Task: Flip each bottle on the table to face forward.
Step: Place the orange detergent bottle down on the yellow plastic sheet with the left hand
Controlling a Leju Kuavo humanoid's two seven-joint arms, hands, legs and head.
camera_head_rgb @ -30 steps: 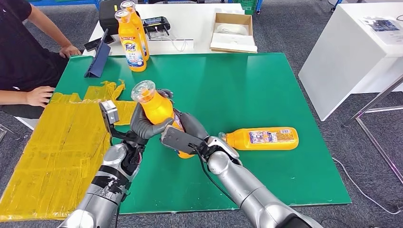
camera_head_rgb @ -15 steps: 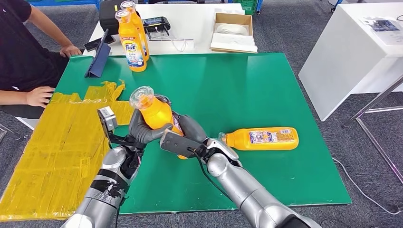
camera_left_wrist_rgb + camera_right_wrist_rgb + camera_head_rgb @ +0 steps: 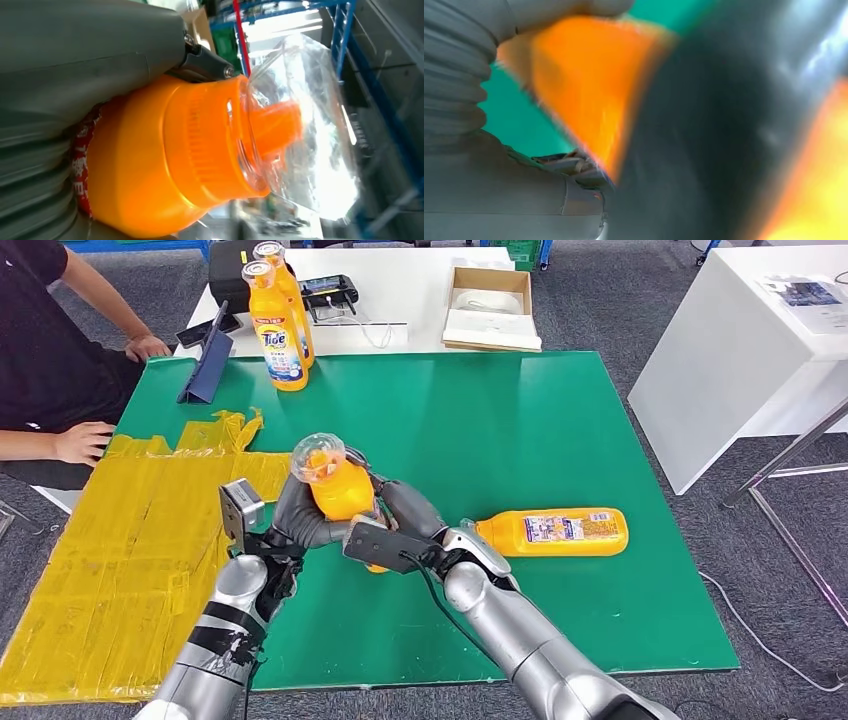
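Orange bottle [image 3: 338, 487] sits clamped in my left hand [image 3: 300, 520] above the green table [image 3: 560, 410]; a second bottle [image 3: 552, 531] lies beside. Left wrist view: its clear cap [image 3: 305, 130] juts past my fingers. Right wrist view: orange blur.

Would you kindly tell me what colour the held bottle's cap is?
Clear over an orange spout on the held bottle, best in the left wrist view.

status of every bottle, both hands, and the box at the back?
held bottle: lifted, tilted, clear cap on, gripped by left hand only
lying bottle: on its side on the green mat, label up, untouched
two bottles at back: upright, Tide label facing the camera
left hand: grips held bottle
right hand: letting go of held bottle
cardboard box: open, on white table
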